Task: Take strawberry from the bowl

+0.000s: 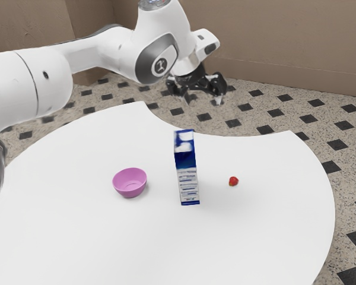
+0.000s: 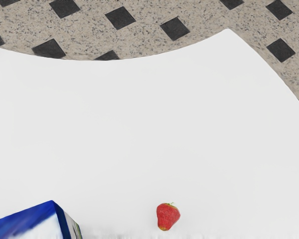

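strawberry: lying on the table, outside the bowl; it looks already taken out, so the main risk is a needless second go. being small and roundish, it could roll if a fingertip clipped it.
carton: upright between strawberry and bowl, tall and narrow; a low sideways swing could catch its top and topple it onto either one.
bowl: pink, upright, beyond the carton from the strawberry; it looks light, so a careless reach inside could shove or tip it.
pincer: raised well clear of the things, fingers spread wide, nothing in hold; dropping without lining up could press the strawberry down rather than straddle it.
arm: stretched above the table; keeping height until past the carton would be the safest course.
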